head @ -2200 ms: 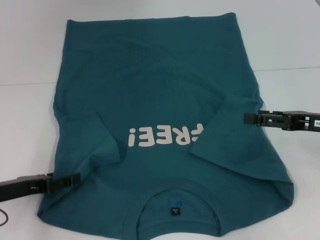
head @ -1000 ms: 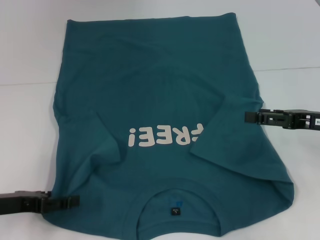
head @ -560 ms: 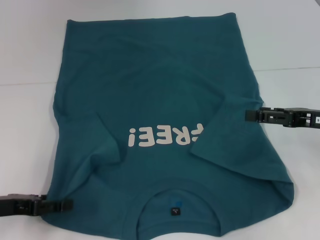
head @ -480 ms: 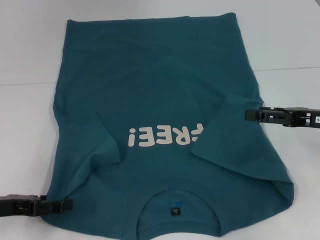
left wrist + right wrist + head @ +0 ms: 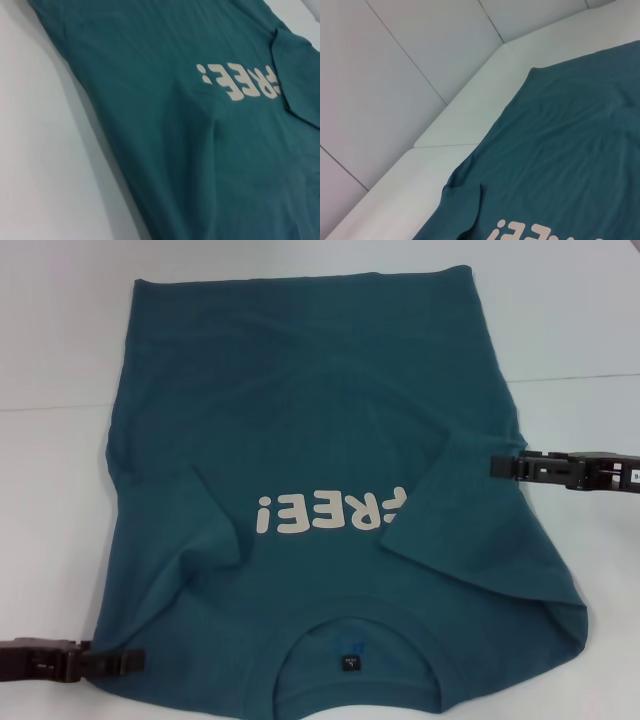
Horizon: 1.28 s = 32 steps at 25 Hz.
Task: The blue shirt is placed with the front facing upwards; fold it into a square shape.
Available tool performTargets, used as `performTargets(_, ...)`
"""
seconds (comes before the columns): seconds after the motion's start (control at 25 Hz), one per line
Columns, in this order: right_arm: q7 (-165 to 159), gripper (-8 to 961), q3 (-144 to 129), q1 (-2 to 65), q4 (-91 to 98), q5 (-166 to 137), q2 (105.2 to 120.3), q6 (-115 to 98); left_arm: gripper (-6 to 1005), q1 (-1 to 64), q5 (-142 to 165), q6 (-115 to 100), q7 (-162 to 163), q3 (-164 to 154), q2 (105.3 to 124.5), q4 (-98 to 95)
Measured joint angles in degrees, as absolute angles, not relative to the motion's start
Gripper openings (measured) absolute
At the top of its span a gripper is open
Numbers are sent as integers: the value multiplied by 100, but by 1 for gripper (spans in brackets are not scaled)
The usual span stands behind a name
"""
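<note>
The blue shirt (image 5: 320, 420) lies flat on the white table (image 5: 50, 490), front up, collar and dark label (image 5: 351, 662) nearest me, white "FREE!" lettering (image 5: 330, 512) across the chest. Both sleeves are folded inward over the chest. My left gripper (image 5: 140, 661) is low at the shirt's near left corner, its tip at the cloth's edge. My right gripper (image 5: 495, 467) is at the shirt's right edge beside the folded sleeve. The shirt also shows in the left wrist view (image 5: 200, 150) and in the right wrist view (image 5: 570, 150).
A seam (image 5: 580, 377) crosses the table top behind the right arm. The right wrist view shows the table's far edge and a panelled white wall (image 5: 395, 75) behind it. Bare table lies on both sides of the shirt.
My left gripper has moved along the shirt's left edge toward me, from beside the chest to the near left corner. My right gripper has shifted only slightly.
</note>
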State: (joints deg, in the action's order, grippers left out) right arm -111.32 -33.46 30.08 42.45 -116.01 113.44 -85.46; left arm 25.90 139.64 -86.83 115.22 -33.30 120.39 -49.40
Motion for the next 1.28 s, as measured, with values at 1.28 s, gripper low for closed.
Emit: performTargets(1.28,-11153,897,-3349,3023,4245,-11601,11327,-8530,643,2637,14105,-8745,11684,-3375,12069,-5191)
